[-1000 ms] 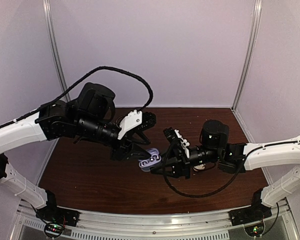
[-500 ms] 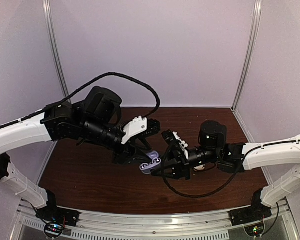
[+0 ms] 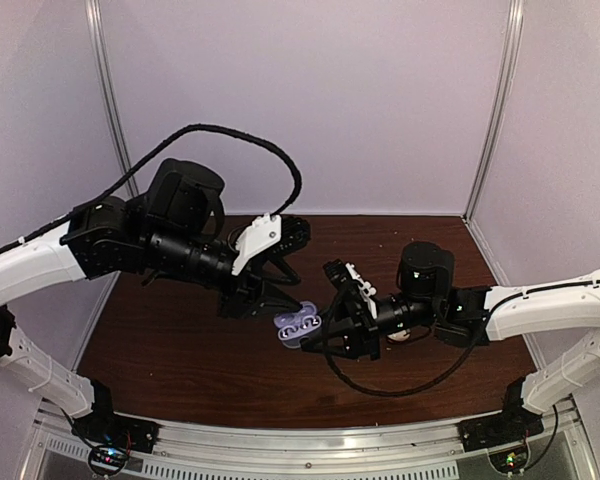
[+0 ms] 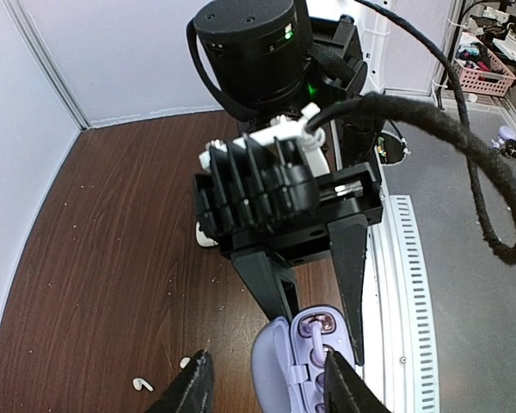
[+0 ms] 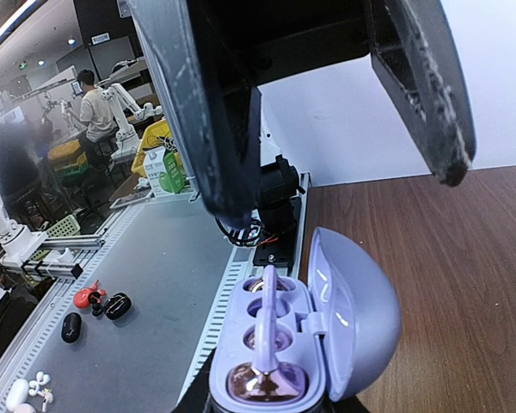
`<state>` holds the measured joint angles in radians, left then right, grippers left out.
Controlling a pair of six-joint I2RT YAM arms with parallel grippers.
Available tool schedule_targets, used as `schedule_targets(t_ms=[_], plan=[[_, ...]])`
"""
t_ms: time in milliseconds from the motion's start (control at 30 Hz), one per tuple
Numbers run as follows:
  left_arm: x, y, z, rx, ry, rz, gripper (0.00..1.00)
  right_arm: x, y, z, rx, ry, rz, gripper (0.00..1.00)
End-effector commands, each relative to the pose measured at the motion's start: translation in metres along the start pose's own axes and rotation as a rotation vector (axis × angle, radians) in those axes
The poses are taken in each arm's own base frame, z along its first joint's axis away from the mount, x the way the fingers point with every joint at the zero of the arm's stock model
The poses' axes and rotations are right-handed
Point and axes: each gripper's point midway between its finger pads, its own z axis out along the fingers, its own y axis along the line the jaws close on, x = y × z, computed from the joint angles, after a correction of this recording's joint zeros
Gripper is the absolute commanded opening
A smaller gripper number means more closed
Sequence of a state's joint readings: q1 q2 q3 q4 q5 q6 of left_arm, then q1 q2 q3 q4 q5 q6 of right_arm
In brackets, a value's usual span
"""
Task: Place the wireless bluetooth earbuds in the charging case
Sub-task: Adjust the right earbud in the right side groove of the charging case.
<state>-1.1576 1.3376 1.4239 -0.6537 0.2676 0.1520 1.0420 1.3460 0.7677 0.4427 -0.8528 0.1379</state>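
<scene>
I am looking down on a dark wood table (image 3: 180, 340) with both arms reaching in to meet over its middle. The left gripper (image 3: 285, 297) hangs just above the case (image 5: 353, 318), its jaws apart and nothing between them. From the right wrist its two black fingers (image 5: 215, 112) fill the upper view, clear of the lid. The right gripper (image 4: 321, 335) is clamped on the lavender case and holds it up off the wood, lid swung open to one side and the coppery wells facing the left gripper. I cannot tell whether any well holds a bud. Two white earbuds (image 4: 140, 385) lie loose on the table, near each other and apart from the case. Beyond the table edge stands a green and white carton (image 5: 162, 172), its print too small to read.
</scene>
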Motion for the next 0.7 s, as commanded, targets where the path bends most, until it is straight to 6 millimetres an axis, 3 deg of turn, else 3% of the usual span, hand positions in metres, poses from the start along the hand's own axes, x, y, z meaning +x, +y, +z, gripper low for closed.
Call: schedule_targets(t_ms=[0, 100, 400, 667], plan=[[-0.025, 0.002, -0.001, 0.008, -0.072, -0.003, 0.46, -0.017, 0.004, 0.001, -0.014, -0.042, -0.042, 0.00], [-0.025, 0.004, 0.005, 0.013, -0.065, -0.009, 0.46, -0.018, 0.004, 0.002, -0.014, -0.044, -0.043, 0.00], [-0.001, -0.002, 0.030, 0.066, 0.004, -0.034, 0.46, -0.019, 0.005, 0.002, -0.012, -0.044, -0.047, 0.00], [0.007, 0.001, 0.036, 0.049, 0.032, -0.043, 0.46, -0.020, 0.004, 0.002, -0.007, -0.044, -0.053, 0.00]])
